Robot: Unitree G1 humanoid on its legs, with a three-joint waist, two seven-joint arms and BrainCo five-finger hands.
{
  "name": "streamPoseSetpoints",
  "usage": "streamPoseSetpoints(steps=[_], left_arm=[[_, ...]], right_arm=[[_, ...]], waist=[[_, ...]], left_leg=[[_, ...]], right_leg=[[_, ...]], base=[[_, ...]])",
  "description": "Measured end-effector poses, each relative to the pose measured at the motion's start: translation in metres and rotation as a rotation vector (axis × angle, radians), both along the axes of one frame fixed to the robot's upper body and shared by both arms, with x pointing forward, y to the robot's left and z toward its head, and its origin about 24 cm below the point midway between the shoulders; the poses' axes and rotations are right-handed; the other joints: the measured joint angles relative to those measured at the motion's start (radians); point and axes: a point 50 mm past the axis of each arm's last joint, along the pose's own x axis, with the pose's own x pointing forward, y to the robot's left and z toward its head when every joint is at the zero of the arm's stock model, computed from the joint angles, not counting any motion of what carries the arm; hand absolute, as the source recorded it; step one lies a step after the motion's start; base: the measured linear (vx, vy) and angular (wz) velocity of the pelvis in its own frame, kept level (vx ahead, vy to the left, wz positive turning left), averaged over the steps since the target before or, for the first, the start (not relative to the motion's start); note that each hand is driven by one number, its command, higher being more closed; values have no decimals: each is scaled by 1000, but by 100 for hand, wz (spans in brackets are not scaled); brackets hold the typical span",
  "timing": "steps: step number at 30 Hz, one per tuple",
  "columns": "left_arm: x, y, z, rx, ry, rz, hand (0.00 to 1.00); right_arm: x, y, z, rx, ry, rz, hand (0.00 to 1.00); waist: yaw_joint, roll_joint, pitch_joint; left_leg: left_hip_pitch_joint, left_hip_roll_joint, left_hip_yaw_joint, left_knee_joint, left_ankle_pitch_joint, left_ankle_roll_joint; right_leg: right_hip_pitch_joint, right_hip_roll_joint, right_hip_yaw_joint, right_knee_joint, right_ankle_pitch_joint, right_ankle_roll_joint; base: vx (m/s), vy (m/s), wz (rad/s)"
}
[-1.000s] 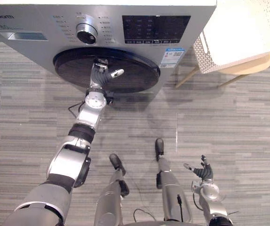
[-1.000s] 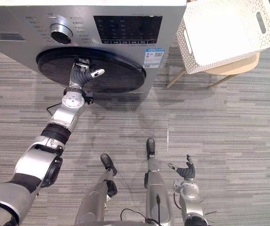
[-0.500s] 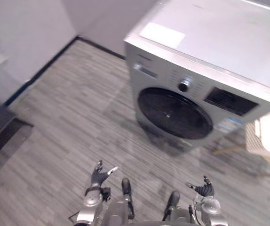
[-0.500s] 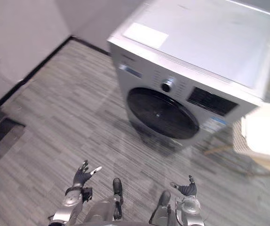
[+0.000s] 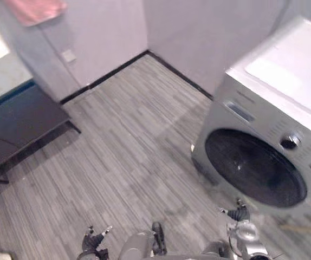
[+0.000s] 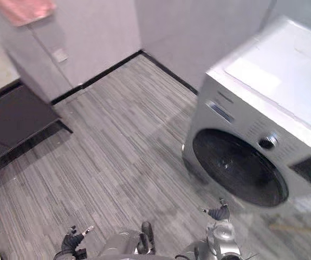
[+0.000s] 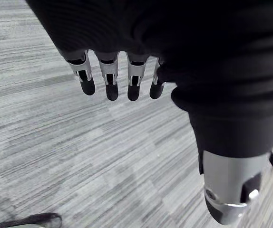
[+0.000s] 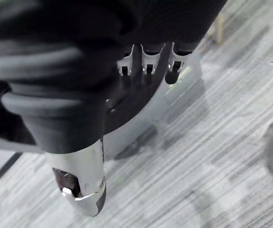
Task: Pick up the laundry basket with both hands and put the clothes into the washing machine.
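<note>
— Down low in the left eye view, what were the hands up to?

— Not much lol. The left hand [image 5: 93, 239] sat with its fingers fanned out loose and the thumb sticking off to the side, with only grey plank floor [image 5: 128, 162] around it. The right hand [image 5: 239, 214] was the same deal, fingers spread, gripping nothing. The washing machine [image 5: 285, 108] stood just ahead of the right hand and off to its right, round dark door [image 5: 256, 169] closed.

— And over by the other hand?

— Well ahead of the left hand and off to its left there was a dark low table [image 5: 14, 122] against the wall [image 5: 101, 32]. A pink cloth [image 5: 36, 10] hung way beyond that, higher up.

— Did the right eye view change anything?

— Nope, same layout. Both hands were splayed open and well apart, and the machine was nearer the right one.

— Left wrist view?

— The fingers [image 7: 109, 76] hung straight, side by side with small gaps, and the thumb [image 7: 229, 190] was held clear of them. Bare planks lay past the tips.

— Right wrist view?

— Pretty similar. The fingers [image 8: 146, 61] were straight-ish in a row and the thumb [image 8: 81, 178] was off on its own. The machine's grey front showed just past the fingertips, though I couldn't tell if they touched it. A pale wooden leg [image 8: 218, 27] stood further out beyond them.
</note>
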Motion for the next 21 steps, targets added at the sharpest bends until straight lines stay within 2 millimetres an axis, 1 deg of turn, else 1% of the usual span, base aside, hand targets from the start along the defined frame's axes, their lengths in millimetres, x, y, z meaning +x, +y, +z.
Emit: streamPoseSetpoints(steps=[1,2,3,4,5,6,7,8,9,10,11,12,13,14,15,16,17,18,19,20,21], left_arm=[[5,-4,0,-10,-12,-8,0],[9,-7,1,-16,-23,-9,0],[19,-10,3,-22,-48,-17,0],[24,-11,4,-23,-64,-24,0],[25,-12,4,-22,-67,-30,0],[22,-11,4,-19,-60,-32,0],[18,-12,2,-22,-52,-28,0],[18,-16,1,-33,-52,-26,0],[17,-23,0,-53,-54,-21,0],[14,-29,-2,-75,-52,-2,0],[13,-31,-2,-81,-51,3,0],[6,-35,-4,-96,-44,17,0],[5,-37,-4,-101,-42,14,0],[15,-38,0,-104,-79,0,0],[19,-39,2,-108,-94,-6,0],[25,-44,3,-120,-115,-16,0],[27,-46,3,-125,-115,-22,0],[29,-49,3,-129,-119,-30,0],[30,-51,3,-124,-116,-49,0],[31,-52,3,-122,-113,-57,0],[28,-53,0,-126,-94,-57,0]], right_arm=[[0,-3,2,-10,-6,0,0],[1,-5,3,-15,-10,2,0],[3,-6,4,-23,-14,13,0],[3,-6,4,-23,-14,15,0],[2,-6,3,-23,-11,14,0],[-4,-5,0,-20,7,13,0],[-12,-6,-3,-18,29,11,0],[-15,-9,-4,-19,38,13,0],[-10,-9,0,-20,17,25,0],[-2,-5,6,-20,-26,38,0],[0,-4,7,-20,-33,43,0],[4,6,9,-10,-57,72,0],[5,9,9,-4,-60,75,0],[4,14,8,13,-61,73,0],[5,14,8,12,-63,72,0],[6,13,9,10,-66,65,0],[4,11,8,7,-60,59,0],[1,8,6,4,-48,44,0],[-4,6,3,-1,-26,38,0],[-6,5,2,-5,-15,34,0],[-9,1,-1,-18,12,36,0]], waist=[[-9,-1,1],[-22,1,3],[-39,3,23],[-49,-7,33],[-53,-11,35],[-50,-21,37],[-55,-34,20],[-53,-19,17],[-40,9,16],[-40,32,15],[-38,37,15],[-14,38,17],[-6,36,18],[7,12,20],[7,3,20],[6,1,19],[4,3,20],[4,4,20],[3,13,14],[3,22,9],[7,32,4]], left_leg=[[34,-12,-51,-12,-4,2],[44,-16,-83,-12,-8,3],[75,-23,-147,-14,-12,-2],[107,-32,-191,-21,-20,-19],[122,-34,-206,-27,-33,-39],[160,-45,-232,-28,-59,-64],[188,-40,-276,-16,-90,-85],[194,-26,-290,1,-99,-100],[135,13,-262,123,-99,-112],[38,63,-200,335,-72,-157],[19,77,-183,383,-58,-175],[-54,180,-91,595,-14,-182],[-67,212,-63,646,-15,-183],[-93,251,-3,670,-19,-185],[-106,256,18,651,-20,-183],[-123,272,67,548,-21,-181],[-123,272,75,485,-21,-181],[-121,270,84,390,-19,-184],[-111,258,86,250,-5,-196],[-105,251,85,185,14,-219],[-86,242,84,82,100,-203]], right_leg=[[-56,46,23,-70,1,2],[-83,68,44,-119,8,11],[-119,107,97,-237,35,34],[-131,131,150,-370,100,42],[-135,134,175,-416,133,40],[-143,124,216,-436,183,17],[-134,114,227,-382,278,-2],[-138,115,205,-343,260,-20],[-118,122,159,-333,223,-42],[-80,148,118,-348,199,-62],[-67,157,109,-354,193,-66],[12,204,87,-382,169,-102],[45,216,77,-396,163,-111],[113,216,56,-430,157,-121],[135,212,48,-451,157,-121],[181,206,19,-503,157,-121],[194,205,8,-517,157,-120],[210,205,-6,-532,158,-119],[223,205,-28,-549,158,-113],[227,207,-35,-555,158,-108],[229,222,-37,-566,159,-100]], base=[[403,-18,129],[523,-92,171],[546,-152,186],[455,-135,185],[458,-223,172],[501,-314,179],[603,-386,168],[525,-339,135],[479,-306,89],[470,-295,66],[456,-303,26],[360,-227,-8],[416,-257,3],[292,-183,22],[354,-229,44],[251,-157,39],[266,-128,46],[181,-25,44],[161,4,43],[136,49,31],[73,41,12]])
